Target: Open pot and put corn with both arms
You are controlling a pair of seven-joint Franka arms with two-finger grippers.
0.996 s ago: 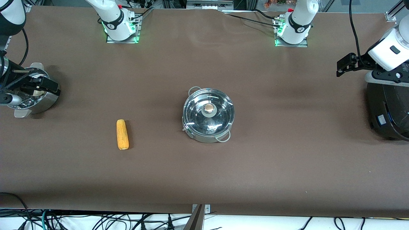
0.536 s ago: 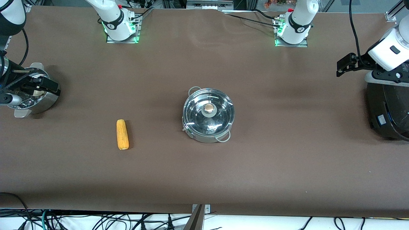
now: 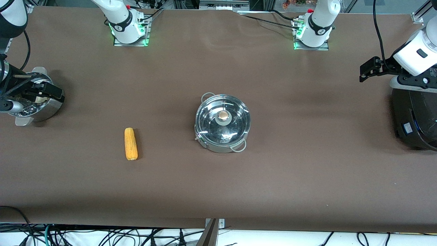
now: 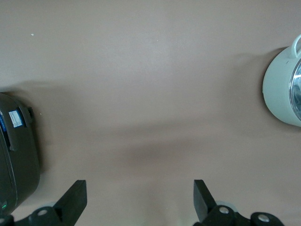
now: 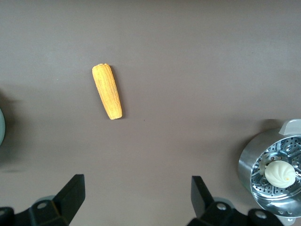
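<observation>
A: One corn cob (image 3: 130, 144) lies flat on the brown table (image 3: 290, 171), long axis running toward the front camera, well apart from the lidded pot (image 3: 222, 123) at mid-table.

B: Bare cloth surrounds both. Left gripper (image 4: 139, 200) over the black cooker (image 3: 414, 119), right gripper (image 5: 136, 197) over the steamer bowl (image 3: 37, 102); fingers apart, empty.

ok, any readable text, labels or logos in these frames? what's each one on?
None reads as words.
Blue-and-white sticker on the black cooker: print too small to read.
Same sticker in the left wrist view: blurred.
Round dark marks on the two arm bases: too small to read.
Pot, corn and steamer bowl: no markings visible.
</observation>
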